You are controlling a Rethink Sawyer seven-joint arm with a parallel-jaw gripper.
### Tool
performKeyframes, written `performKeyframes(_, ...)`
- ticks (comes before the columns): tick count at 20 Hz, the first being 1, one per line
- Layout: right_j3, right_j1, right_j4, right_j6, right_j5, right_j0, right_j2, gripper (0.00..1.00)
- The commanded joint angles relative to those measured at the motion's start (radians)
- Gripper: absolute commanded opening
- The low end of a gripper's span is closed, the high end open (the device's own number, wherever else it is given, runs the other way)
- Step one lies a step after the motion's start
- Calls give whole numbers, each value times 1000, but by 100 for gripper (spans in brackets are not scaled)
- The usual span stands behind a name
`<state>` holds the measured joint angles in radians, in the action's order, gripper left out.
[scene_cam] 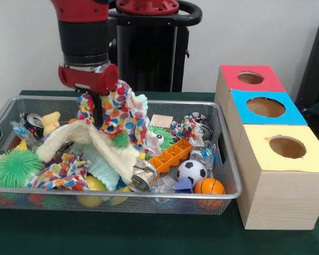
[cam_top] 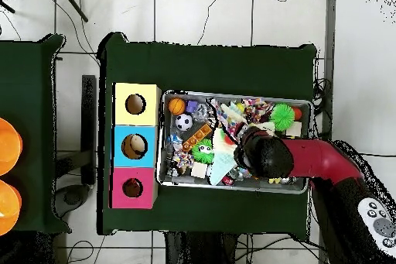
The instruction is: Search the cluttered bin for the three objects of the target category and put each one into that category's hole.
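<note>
toy-crammed mesh bin [scene_cam: 223, 194] beside wooden boxes [scene_cam: 279, 180]

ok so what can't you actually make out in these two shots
- Hand: in the front view the polka-dot cloth wraps it, so whether it is open or shut is unclear; in the overhead view the arm's own wrist covers it.
- Bin bottom: both views, buried under clutter.
- Red box and yellow box holes: only the inner walls show in the front view; too dark inside to see contents in the overhead view.

polka-dot cloth [scene_cam: 117, 114] with cream fleece lining, lifted and draped over the wire bin's [scene_cam: 229, 183] clutter
</note>
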<state>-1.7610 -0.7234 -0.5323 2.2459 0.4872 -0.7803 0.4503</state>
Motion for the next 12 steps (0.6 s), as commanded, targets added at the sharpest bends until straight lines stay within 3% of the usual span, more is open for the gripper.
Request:
performKeyframes(1,-39,-43,47,0,98,38,-13,0)
performKeyframes(4,-18,-21,54,30,98,71,-33,0)
performKeyframes(12,-73,-96,104,128,84,165,-111,0)
